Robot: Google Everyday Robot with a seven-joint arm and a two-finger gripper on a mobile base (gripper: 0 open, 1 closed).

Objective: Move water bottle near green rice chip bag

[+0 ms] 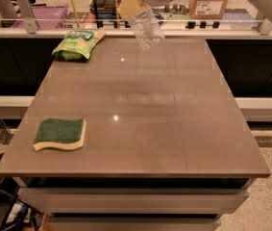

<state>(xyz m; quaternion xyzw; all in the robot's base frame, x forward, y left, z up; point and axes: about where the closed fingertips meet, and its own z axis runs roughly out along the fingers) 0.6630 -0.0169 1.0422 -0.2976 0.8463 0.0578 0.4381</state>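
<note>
Fingers (128, 5) around water bottle (146, 29) above table (174, 109) rear

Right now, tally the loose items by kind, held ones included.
Clear ribbed plastic water bottle, held tilted in the pincer over the far end of the brown table: 1
Light green crinkled chip bag: 1
Green-and-yellow flat sponge: 1
Total: 3

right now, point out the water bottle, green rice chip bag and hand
water bottle (147, 28): camera view, ribbed body
green rice chip bag (78, 43): camera view, pouch middle
hand (131, 5): camera view, top edge, between its fingertips
</note>
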